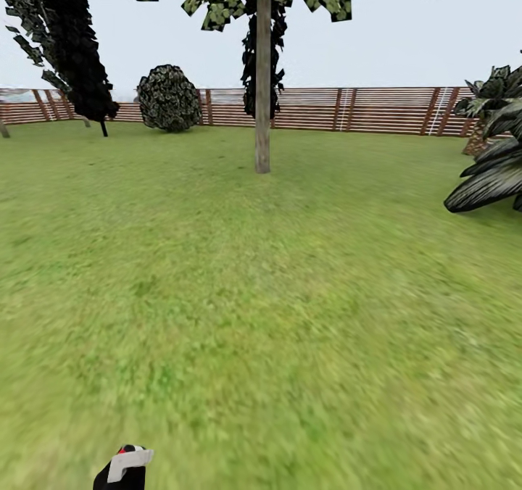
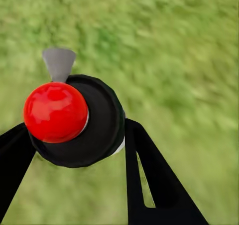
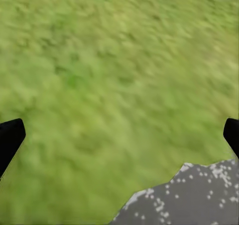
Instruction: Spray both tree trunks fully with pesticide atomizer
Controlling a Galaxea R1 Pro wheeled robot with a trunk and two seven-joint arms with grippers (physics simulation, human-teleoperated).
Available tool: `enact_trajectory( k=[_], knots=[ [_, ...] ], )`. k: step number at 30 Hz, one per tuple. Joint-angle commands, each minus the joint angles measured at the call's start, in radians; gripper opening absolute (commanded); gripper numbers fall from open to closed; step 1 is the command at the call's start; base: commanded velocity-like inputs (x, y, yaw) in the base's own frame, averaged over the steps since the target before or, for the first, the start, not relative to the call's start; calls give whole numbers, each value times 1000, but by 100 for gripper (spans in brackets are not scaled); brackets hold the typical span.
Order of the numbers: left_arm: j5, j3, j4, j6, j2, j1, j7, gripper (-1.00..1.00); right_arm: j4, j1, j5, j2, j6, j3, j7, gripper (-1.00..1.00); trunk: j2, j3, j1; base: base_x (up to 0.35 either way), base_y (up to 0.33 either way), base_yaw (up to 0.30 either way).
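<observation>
Left gripper (image 2: pixel 74 140) has its fingers clamped around our pesticide atomizer (image 2: pixel 74 120), red cap up, low over the lawn (image 1: pixel 261 316). Right gripper (image 3: pixel 119 135) sits wide apart. Tree (image 1: pixel 262 77) stands well ahead, fence (image 1: pixel 377 109) behind it.

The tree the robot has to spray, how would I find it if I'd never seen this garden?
Start at the brown slatted fence along the back of the lawn. In front of it, near the middle, stands the tree with one thick, bare, grey-brown trunk and blocky green leaves high up. The round bush and the dark columnar tree to its left show no such trunk.
</observation>
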Motion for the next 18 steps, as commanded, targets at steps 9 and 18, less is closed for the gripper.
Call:
enact_trajectory(
  k=[9, 18],
  knots=[
    [2, 0, 1, -3, 0, 0, 0, -100, 0, -1, 3, 0, -2, 1, -5, 100, 0, -1, 0, 339, 0, 0],
    [2, 0, 1, -3, 0, 0, 0, -100, 1, -1, 3, 0, -2, 1, -5, 100, 0, -1, 0, 339, 0, 0]
  ],
)
